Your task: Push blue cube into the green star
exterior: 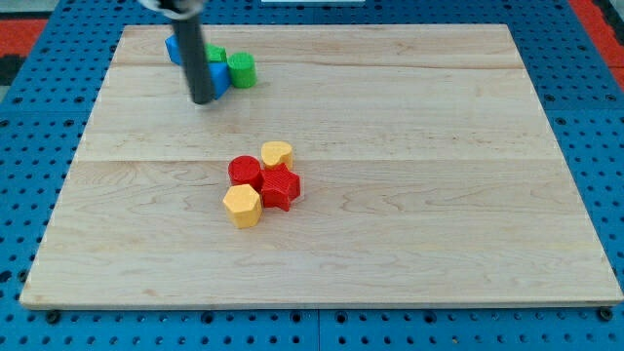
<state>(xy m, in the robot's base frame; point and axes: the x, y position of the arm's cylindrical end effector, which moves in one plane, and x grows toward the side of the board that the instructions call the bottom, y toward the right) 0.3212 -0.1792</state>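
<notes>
My tip (203,98) is at the view's upper left, just below and left of a cluster of blue and green blocks. A blue cube (218,79) sits right beside the rod, partly hidden by it. A green star (215,57) lies just above the cube, touching it. A green cylinder (242,69) stands to the right of the cube. Another blue block (174,48) peeks out to the left behind the rod; its shape is hidden.
In the board's middle lies a second cluster: a yellow heart (277,153), a red cylinder (244,172), a red star (281,187) and a yellow hexagon (242,206). The wooden board (439,195) rests on a blue pegboard.
</notes>
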